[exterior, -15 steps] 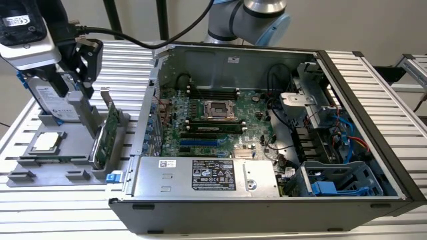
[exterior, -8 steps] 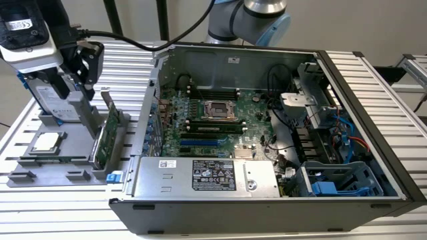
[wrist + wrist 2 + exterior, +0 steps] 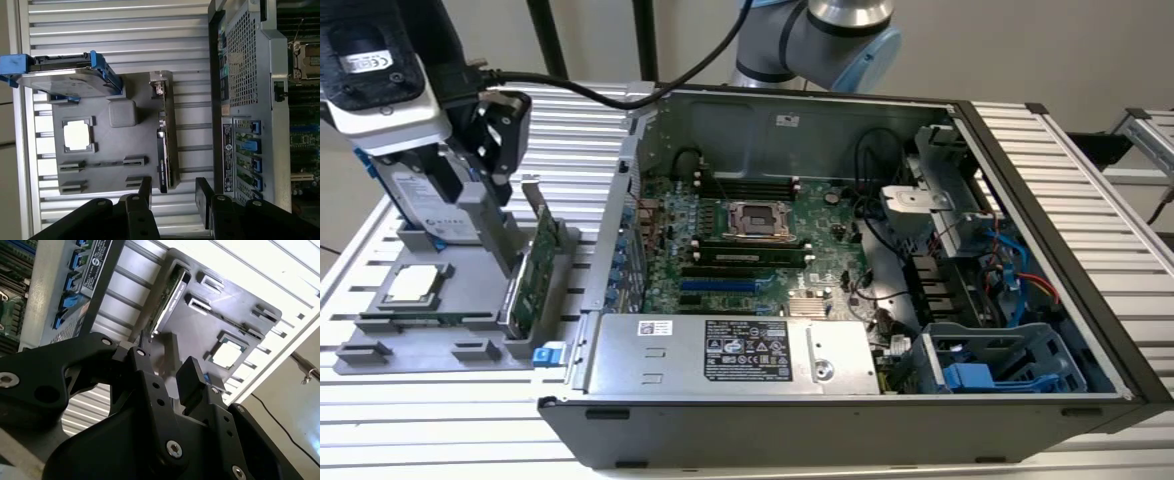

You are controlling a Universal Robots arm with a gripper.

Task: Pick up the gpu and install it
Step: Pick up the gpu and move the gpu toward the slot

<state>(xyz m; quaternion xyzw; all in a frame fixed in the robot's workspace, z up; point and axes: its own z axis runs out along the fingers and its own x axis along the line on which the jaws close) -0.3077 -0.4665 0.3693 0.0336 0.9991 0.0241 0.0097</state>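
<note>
The gpu (image 3: pixel 534 262) stands on its long edge in a slot of the grey holder tray (image 3: pixel 400 345), at the exterior view's left beside the open computer case (image 3: pixel 854 260). In the first wrist view the gpu (image 3: pixel 165 142) is a thin dark card with a silver bracket at one end. My gripper (image 3: pixel 174 194) hangs above the tray, open, with nothing between its black fingers (image 3: pixel 145 192). In the second wrist view the gripper (image 3: pixel 167 362) looks down on the gpu (image 3: pixel 169 296) and the tray (image 3: pixel 200 330). The gripper (image 3: pixel 500 150) is high over the tray's back.
A silver hard drive in a blue frame (image 3: pixel 65 81) stands on the tray, with a square silver processor chip (image 3: pixel 77 135) lying next to it. The case holds a green motherboard (image 3: pixel 747 240), a power supply (image 3: pixel 734 352) and cables. The ribbed metal table (image 3: pixel 1067 140) surrounds everything.
</note>
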